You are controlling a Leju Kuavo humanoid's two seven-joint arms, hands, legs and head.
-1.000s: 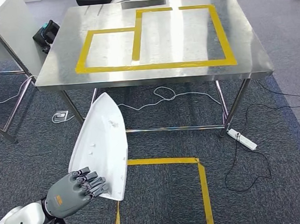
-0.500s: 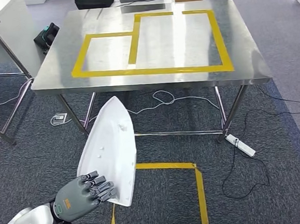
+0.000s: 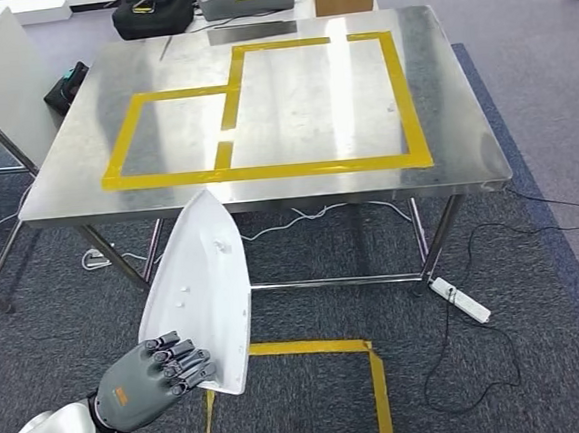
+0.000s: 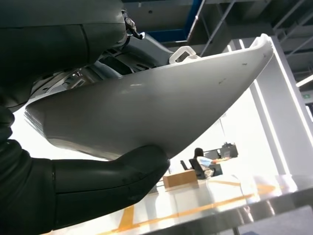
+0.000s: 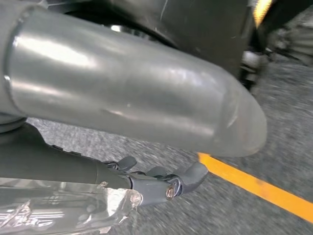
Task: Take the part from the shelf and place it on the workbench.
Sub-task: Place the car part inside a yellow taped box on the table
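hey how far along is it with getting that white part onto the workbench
Done: the white part is off the shelf. In hand: the left hand grips its near end, holding it above the carpet short of the workbench. Left: close the gap and set it on the steel top, whose yellow-taped areas are bare.

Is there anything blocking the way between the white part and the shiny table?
Nothing visible does. The left robot hand holds the white part in front of the workbench, and its taped top looks bare.
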